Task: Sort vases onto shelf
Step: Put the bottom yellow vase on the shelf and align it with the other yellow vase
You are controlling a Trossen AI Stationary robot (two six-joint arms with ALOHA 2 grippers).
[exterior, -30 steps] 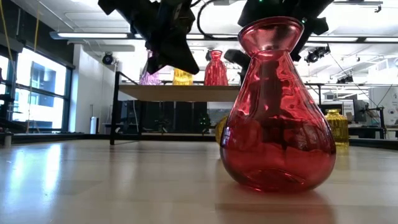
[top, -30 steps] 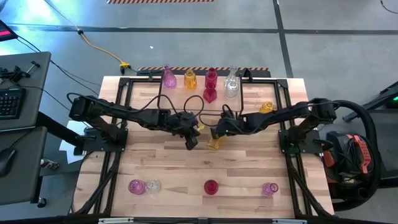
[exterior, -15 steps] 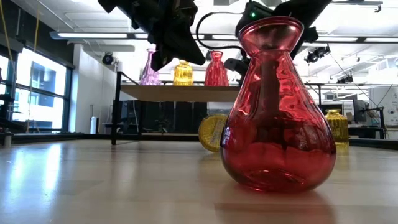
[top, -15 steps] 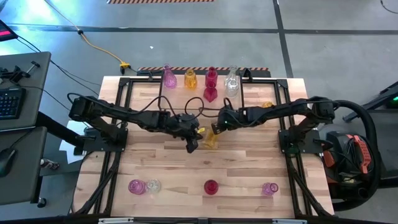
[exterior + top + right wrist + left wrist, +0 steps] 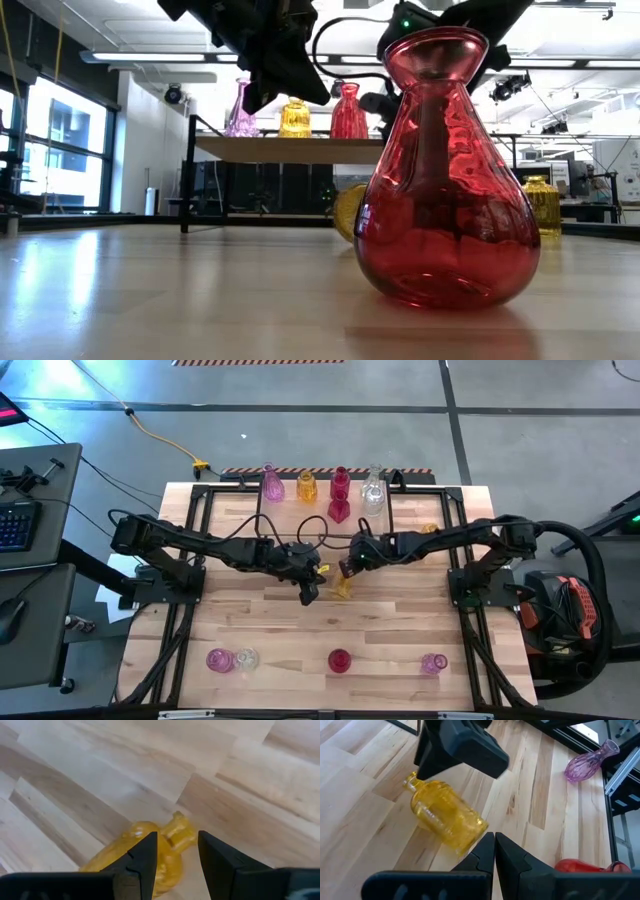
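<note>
Yellow vase [image 5: 341,587] held tilted at mid-frame of the high view, over the counter [image 5: 250,625], in the right claw [image 5: 349,568]. One second earlier the vase hung in this claw, tilted; half a second ago it had dropped toward the boards, and now it hangs above them. In the right wrist view the two fingers stand apart astride the neck, apparently touching nothing, so the grip appears lost or released. Left claw [image 5: 309,591], fingers pressed together and empty, sits just left of the vase and has barely moved. Shelf [image 5: 320,500] at upper centre of the frame carries pink, yellow, red and clear vases; four more stand along the lower edge. Judgement: this vase is not yet sorted and is in the right claw's grasp, still to go to the shelf.
</note>
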